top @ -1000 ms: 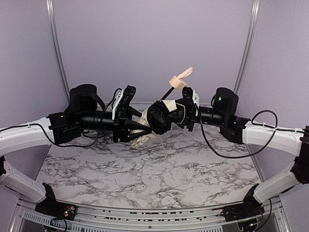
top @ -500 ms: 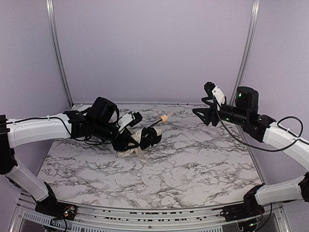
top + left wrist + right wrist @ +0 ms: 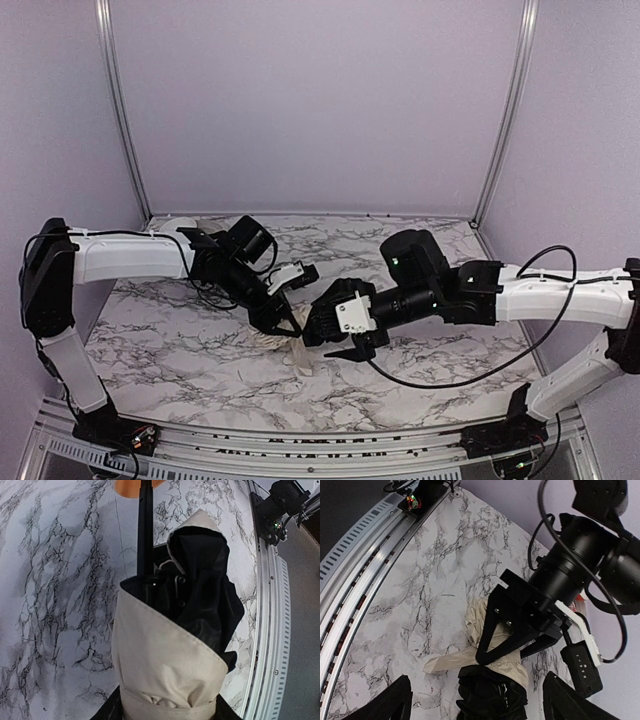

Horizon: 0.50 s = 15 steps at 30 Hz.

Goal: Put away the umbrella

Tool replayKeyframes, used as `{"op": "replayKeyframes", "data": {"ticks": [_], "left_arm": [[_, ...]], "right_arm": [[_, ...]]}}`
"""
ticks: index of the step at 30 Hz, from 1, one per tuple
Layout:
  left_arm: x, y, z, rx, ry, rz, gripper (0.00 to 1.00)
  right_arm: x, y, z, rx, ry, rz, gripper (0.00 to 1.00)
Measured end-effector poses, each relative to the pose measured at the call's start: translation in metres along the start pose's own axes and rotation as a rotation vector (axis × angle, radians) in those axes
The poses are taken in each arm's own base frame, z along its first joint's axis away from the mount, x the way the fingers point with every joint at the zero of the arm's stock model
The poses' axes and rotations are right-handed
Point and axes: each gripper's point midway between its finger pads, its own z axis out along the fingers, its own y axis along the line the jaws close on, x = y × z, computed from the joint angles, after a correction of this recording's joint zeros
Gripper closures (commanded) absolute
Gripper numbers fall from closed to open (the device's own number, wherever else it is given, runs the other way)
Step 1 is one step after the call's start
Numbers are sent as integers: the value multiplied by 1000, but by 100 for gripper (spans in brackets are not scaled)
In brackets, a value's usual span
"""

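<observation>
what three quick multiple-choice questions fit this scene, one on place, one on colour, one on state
1. Where is the compact cream-and-black fabric umbrella?
A. at the middle of the white marble-pattern table, between the two arms
B. hung on the back wall
C. beyond the table's right edge
2. What colour is its outer fabric?
A. red
B. cream
C. green
3. How does the right pincer stand?
A. shut on the shaft
B. shut on nothing
C. open
Answers: 1 A, the top view shows it mid-table between the arms. 2 B, the left wrist view shows cream cloth over black. 3 C, its fingers sit far apart in the right wrist view.
</observation>
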Motion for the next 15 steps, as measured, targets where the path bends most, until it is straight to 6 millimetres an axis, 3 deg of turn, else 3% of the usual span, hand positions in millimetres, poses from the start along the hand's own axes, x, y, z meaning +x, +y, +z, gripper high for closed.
{"op": "replayKeyframes", "data": {"ticks": [3,15], "left_arm": [[4,-8,1,46,13,-14,100],[6,-26,1,119,30,11,100]], "right_arm": [[11,17,16,-26,44,-85,0],[77,4,76,7,274,-210,6]]}}
